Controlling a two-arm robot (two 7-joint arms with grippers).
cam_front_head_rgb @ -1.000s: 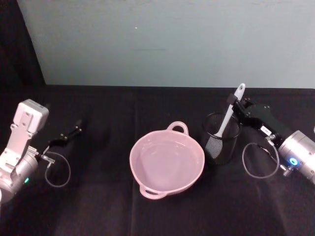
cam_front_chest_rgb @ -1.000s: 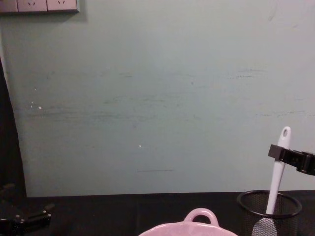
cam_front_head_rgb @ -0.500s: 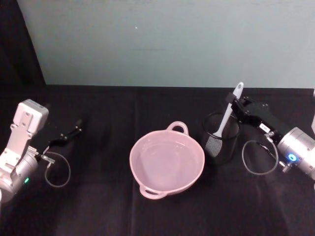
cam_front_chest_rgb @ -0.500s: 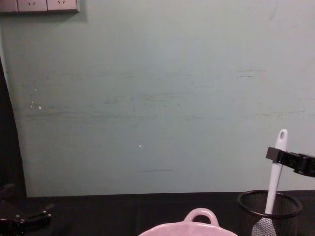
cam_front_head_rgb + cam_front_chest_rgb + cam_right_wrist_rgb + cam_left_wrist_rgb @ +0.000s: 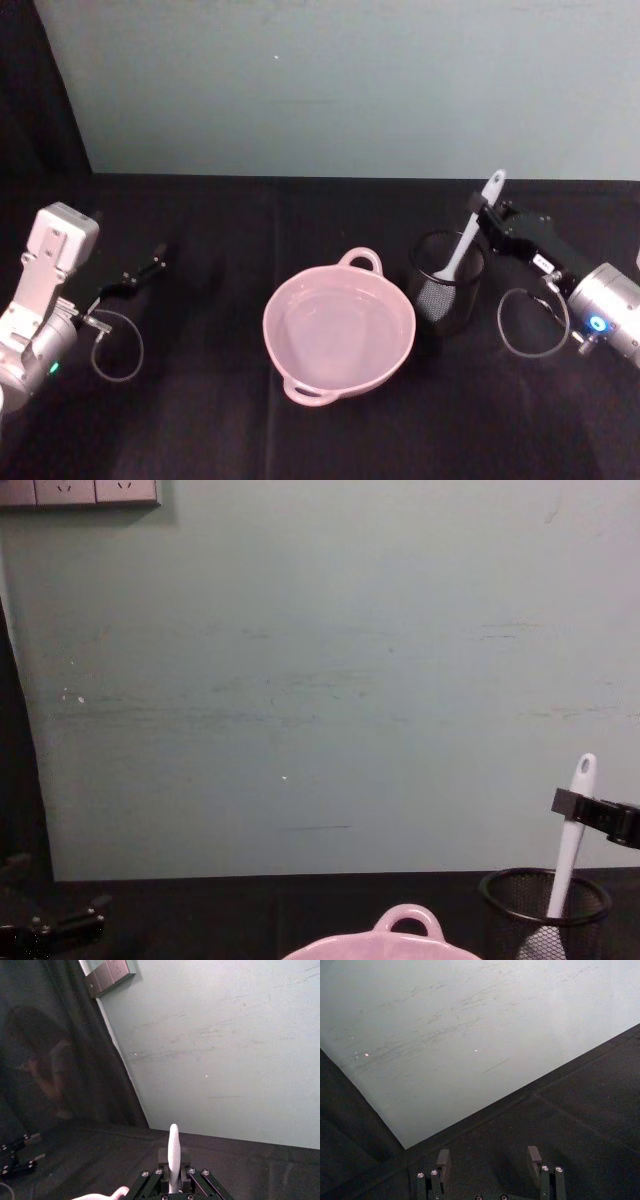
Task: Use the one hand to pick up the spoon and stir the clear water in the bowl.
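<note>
The right black angular claw (image 5: 478, 214) clamps the slim white plastic spoon (image 5: 470, 240), standing in a black wire-mesh cup (image 5: 448, 283); the left claw (image 5: 489, 1157) gapes.

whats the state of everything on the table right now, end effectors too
spoon: upright in the mesh cup, handle gripped
mesh cup: upright, holds the spoon
bowl: upright, water inside
right end effector: shut on the spoon
left end effector: open, parked at table's left

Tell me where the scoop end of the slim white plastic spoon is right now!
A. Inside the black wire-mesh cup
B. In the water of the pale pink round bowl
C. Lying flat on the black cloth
A: the slim white plastic spoon stands in the black wire-mesh cup, its handle clamped by the right end effector, beside the pale pink round bowl.
</note>
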